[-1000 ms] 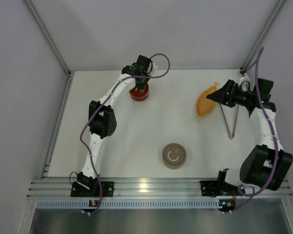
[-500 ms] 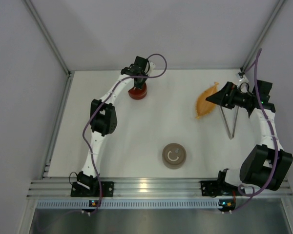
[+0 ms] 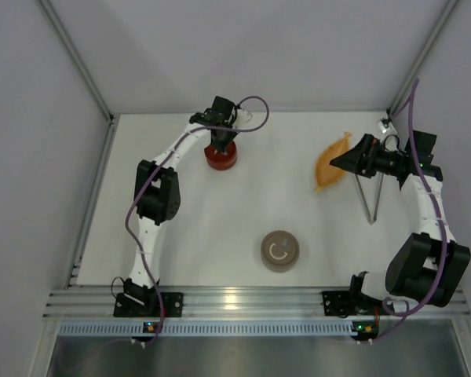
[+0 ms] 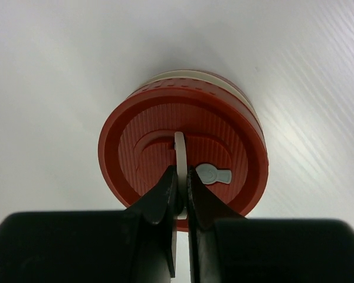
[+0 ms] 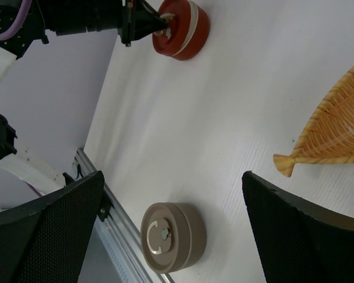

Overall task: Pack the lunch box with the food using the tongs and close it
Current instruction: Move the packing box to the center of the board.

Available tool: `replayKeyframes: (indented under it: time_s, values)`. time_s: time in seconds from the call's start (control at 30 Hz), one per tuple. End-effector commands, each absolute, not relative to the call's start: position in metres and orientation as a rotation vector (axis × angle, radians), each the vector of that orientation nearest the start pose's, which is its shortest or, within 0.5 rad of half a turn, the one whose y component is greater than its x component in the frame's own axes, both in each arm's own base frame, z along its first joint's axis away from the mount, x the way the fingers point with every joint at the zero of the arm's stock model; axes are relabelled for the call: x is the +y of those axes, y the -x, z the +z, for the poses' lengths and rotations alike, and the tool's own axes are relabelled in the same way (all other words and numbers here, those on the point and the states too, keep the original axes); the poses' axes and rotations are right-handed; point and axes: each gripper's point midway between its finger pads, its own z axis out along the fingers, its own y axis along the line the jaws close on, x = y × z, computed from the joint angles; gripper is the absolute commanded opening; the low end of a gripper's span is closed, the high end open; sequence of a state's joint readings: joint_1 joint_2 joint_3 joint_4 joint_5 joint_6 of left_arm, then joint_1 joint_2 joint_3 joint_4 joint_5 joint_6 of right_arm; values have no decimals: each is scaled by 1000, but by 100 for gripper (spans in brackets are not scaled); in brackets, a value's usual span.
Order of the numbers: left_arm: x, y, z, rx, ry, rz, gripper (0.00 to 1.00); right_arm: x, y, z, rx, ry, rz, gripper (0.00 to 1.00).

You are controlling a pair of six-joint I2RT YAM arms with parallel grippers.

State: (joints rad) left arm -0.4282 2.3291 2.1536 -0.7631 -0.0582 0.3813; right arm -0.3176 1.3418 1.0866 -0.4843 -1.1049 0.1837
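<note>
A red round lunch box tin [image 3: 220, 156] stands at the back of the table, its lid on. In the left wrist view my left gripper [image 4: 181, 177] is shut on the cream fold-up handle [image 4: 179, 143] of the red lid [image 4: 183, 154]. From above, the left gripper [image 3: 220, 140] sits right over that tin. The slim grey tongs [image 3: 370, 198] lie on the table at the right, under my right arm. My right gripper [image 3: 339, 159] hovers open over the leaf dish, its fingers [image 5: 47, 236] wide apart with nothing between them. The food is out of view.
A brown round tin [image 3: 280, 250] with its lid on stands near the front middle; it also shows in the right wrist view as the brown tin [image 5: 173, 236]. An orange woven leaf-shaped dish [image 3: 330, 166] lies at the right rear, partly under the right gripper.
The left arm has moved a little toward the front, still shut on the red lid's handle, and the red tin has shifted slightly toward the front. The right arm has barely moved.
</note>
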Motion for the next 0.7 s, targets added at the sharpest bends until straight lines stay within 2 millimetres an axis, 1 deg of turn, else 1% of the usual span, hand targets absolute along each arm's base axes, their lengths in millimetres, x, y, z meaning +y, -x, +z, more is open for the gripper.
replayKeyframes:
  time_s: [0.0,0.03,0.1,0.13,0.2,0.23,0.27,0.3,0.33,0.4,0.47,0.53,0.63,0.67]
  values:
    - [-203,-437,71,2537,-1150,-75,0,62,-319,242,2048,64,1195,98]
    - [-199,-413,73,2555,-1178,-86,0,63,-318,242,2048,65,1199,98]
    - [-198,-385,76,2579,-1195,-130,0,64,-314,242,2045,71,1202,98]
    - [-195,-357,80,2595,-1224,-145,0,65,-313,243,2044,71,1209,98]
    - [-195,-326,85,2597,-1271,-174,0,67,-309,244,2038,81,1213,98]
    - [-202,-308,103,2543,-1297,-218,0,68,-307,245,2037,85,1213,98]
    - [-195,-289,95,2580,-1296,-208,0,69,-304,246,2033,88,1214,98]
    - [-194,-281,97,2574,-1294,-200,0,69,-303,246,2031,92,1211,98]
    - [-194,-274,108,2545,-1281,-203,0,70,-302,247,2028,93,1210,98]
    - [-189,-265,111,2573,-1220,-203,0,71,-299,246,2024,95,1212,98]
    - [-188,-264,122,2561,-1150,-202,0,72,-297,244,2028,85,1216,98]
    - [-190,-266,136,2526,-1100,-216,0,73,-294,245,2024,89,1213,98]
    - [-194,-267,146,2519,-1057,-201,0,74,-291,246,2019,94,1208,98]
    - [-194,-267,147,2524,-1047,-184,0,74,-290,246,2019,95,1208,99]
